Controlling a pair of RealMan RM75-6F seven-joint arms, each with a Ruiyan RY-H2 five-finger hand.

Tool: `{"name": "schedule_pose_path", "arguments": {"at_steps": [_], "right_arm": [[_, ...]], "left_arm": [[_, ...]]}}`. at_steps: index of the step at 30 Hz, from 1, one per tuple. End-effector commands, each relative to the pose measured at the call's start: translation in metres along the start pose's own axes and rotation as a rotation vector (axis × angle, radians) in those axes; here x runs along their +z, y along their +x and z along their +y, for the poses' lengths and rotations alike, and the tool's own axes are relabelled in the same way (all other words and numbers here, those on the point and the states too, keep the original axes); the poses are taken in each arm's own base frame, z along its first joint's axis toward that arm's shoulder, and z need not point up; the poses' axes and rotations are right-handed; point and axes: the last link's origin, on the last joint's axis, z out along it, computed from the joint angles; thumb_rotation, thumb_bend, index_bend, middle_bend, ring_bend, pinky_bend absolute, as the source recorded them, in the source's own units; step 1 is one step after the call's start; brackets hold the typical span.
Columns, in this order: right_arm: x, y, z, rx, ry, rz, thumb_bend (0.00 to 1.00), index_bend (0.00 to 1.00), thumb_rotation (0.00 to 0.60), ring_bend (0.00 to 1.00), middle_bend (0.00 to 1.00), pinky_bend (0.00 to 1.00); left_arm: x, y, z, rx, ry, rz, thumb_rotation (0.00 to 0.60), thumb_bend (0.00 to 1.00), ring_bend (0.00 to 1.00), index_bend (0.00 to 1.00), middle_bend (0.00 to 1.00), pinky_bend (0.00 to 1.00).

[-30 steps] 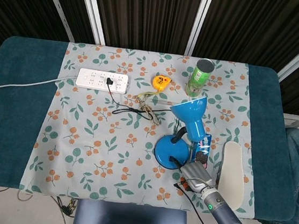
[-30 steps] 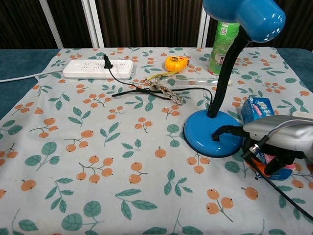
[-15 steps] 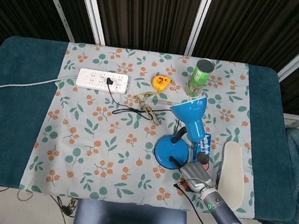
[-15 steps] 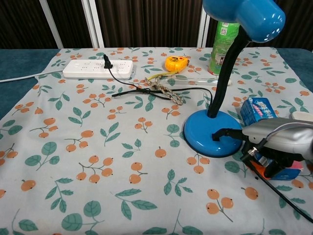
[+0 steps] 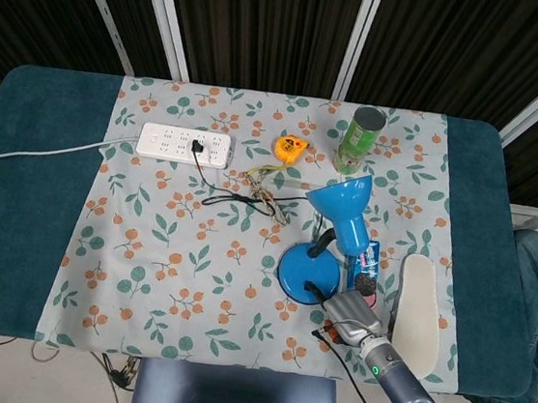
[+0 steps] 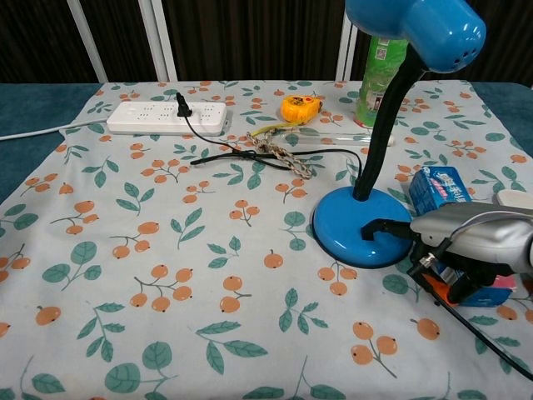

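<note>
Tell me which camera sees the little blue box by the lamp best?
The chest view: the blue box sits close, its printed side facing the camera. In the head view, it is just a small strip beside the lamp.

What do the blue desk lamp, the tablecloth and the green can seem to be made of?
The blue desk lamp looks like glossy painted metal or hard plastic: highlights shine on its shade and base, and its neck is black and bent. The tablecloth seems to be matte woven fabric with printed leaves and orange berries. The green can appears to be metal with a printed label, though paperboard is possible.
</note>
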Motion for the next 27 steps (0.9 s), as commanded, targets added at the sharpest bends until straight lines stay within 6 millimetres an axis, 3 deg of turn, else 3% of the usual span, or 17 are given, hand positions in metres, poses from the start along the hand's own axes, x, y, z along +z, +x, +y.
{"name": "schedule_pose_path", "arguments": {"at_steps": [1,6,13,16,19,24,27], "right_arm": [[0.002,0.001,-0.001,-0.005,-0.001,-0.003,0.62,0.05,0.600,0.83,0.68,1.00],[0.003,0.008,-0.001,0.004,-0.011,0.013,0.62,0.05,0.600,0.83,0.68,1.00],[-0.011,0.036,0.007,0.080,-0.054,0.151,0.60,0.05,0.600,0.80,0.68,1.00],[-0.031,0.050,0.013,0.106,-0.070,0.193,0.52,0.05,0.600,0.72,0.61,1.00],[-0.060,0.060,0.024,0.125,-0.108,0.207,0.50,0.05,0.600,0.61,0.51,1.00],[-0.106,0.065,0.043,0.102,-0.207,0.174,0.37,0.05,0.600,0.38,0.31,1.00],[-0.123,0.067,0.054,0.087,-0.263,0.182,0.30,0.05,0.600,0.23,0.19,1.00]], "left_arm": [[0.000,0.000,0.000,-0.001,0.000,0.000,0.600,0.16,0.00,0.12,0.01,0.08],[0.000,0.000,0.000,-0.001,-0.001,0.000,0.600,0.16,0.00,0.12,0.01,0.08],[0.000,0.000,0.000,-0.003,0.002,-0.001,0.600,0.16,0.00,0.12,0.01,0.08],[0.000,0.000,0.000,-0.003,0.002,-0.001,0.600,0.16,0.00,0.12,0.01,0.08],[-0.001,0.000,0.000,-0.003,0.001,0.000,0.600,0.16,0.00,0.12,0.01,0.08],[-0.002,0.001,0.000,-0.003,0.003,0.003,0.600,0.16,0.00,0.12,0.01,0.08],[-0.002,0.001,0.000,-0.004,0.004,0.006,0.600,0.16,0.00,0.12,0.01,0.08]]}}
